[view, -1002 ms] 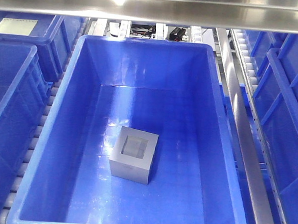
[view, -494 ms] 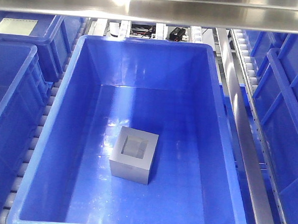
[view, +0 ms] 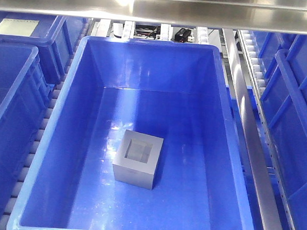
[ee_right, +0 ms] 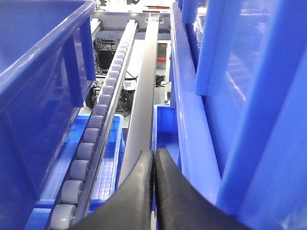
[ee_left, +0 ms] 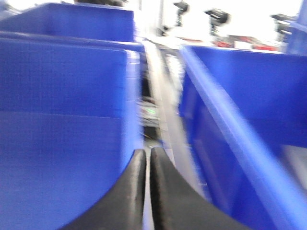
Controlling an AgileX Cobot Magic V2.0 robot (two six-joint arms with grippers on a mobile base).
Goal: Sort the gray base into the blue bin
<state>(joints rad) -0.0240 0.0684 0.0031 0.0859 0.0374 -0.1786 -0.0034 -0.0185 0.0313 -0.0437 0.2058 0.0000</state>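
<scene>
The gray base (view: pixel 138 158) rests on the floor of the blue bin (view: pixel 66 105) in the front-facing view, left of the middle, its square pocket facing up. Neither arm shows in that view. In the left wrist view my left gripper (ee_left: pixel 148 152) is shut with nothing in it, low between two blue bins. The picture there is blurred. My right gripper (ee_right: pixel 154 152) is shut and empty too, pointing along a grey rail (ee_right: pixel 144 91) beside a roller track (ee_right: pixel 98 124).
More blue bins (view: pixel 9 107) stand left and right (view: pixel 292 117) of the middle one, on roller tracks (view: pixel 249 58). A steel beam (view: pixel 159 7) crosses overhead at the back. Tall blue bin walls (ee_right: pixel 249 96) close in on the right gripper's right side.
</scene>
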